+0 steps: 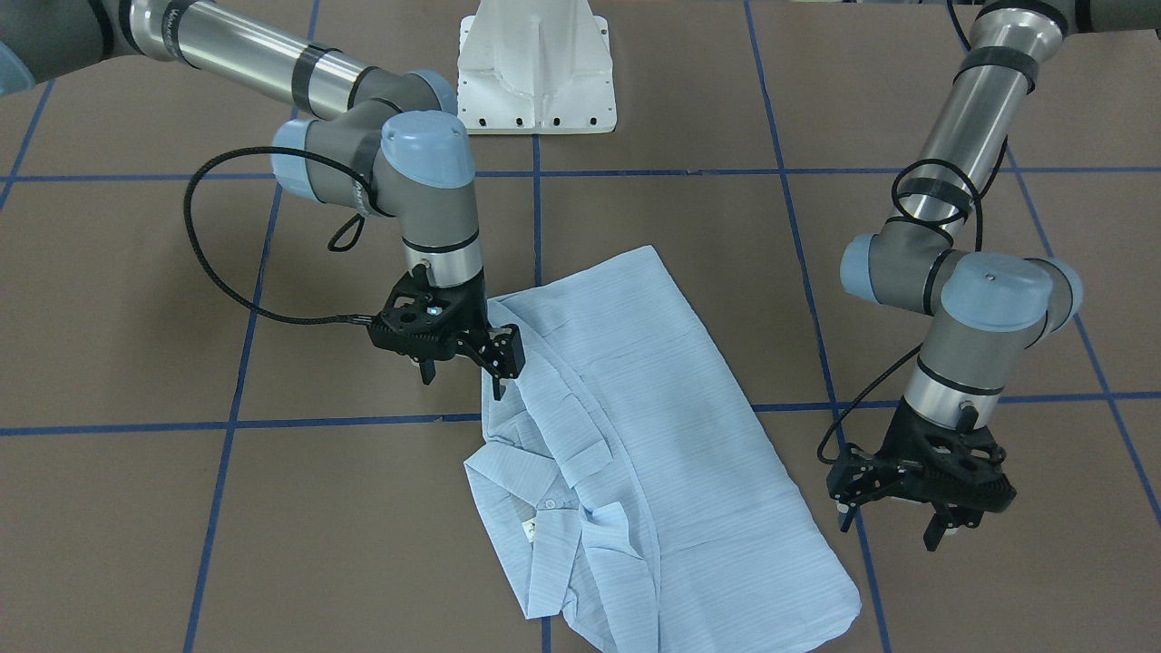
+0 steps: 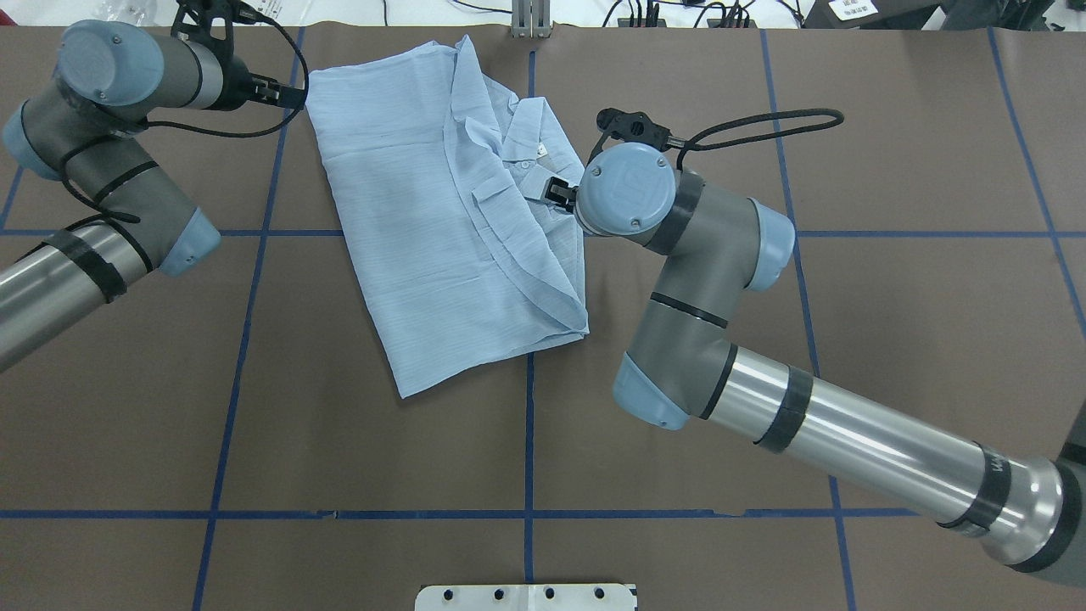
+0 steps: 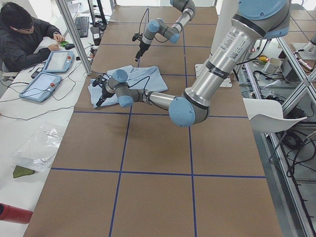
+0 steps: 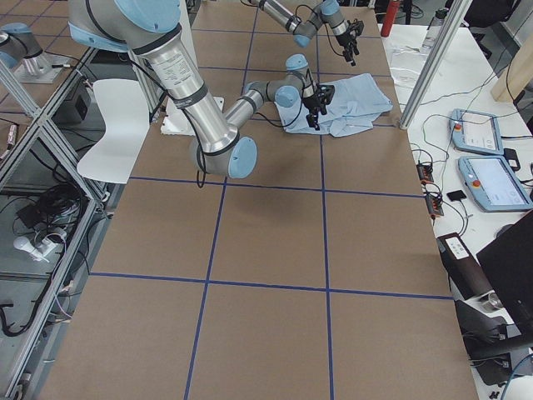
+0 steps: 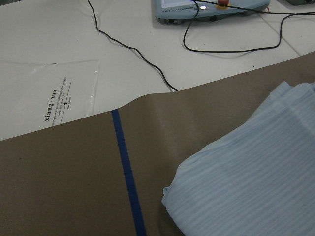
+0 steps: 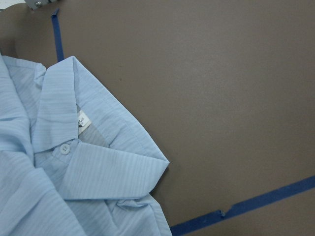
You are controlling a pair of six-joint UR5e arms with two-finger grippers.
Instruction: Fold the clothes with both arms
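Bag [image 5: 29,88] beyond the shirt [image 1: 635,408] reads "xiang · zuo". Right end effector [image 1: 461,376] spread wide, empty, over the shirt's edge; left end effector [image 1: 891,531] likewise, beside it.

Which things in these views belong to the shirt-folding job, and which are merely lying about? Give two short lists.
Belong to the job: light blue shirt; left end effector, open, apart from the shirt; right end effector, open, at the shirt's edge.

Lying about: tablets; clear plastic bag; black cable; white pedestal base.
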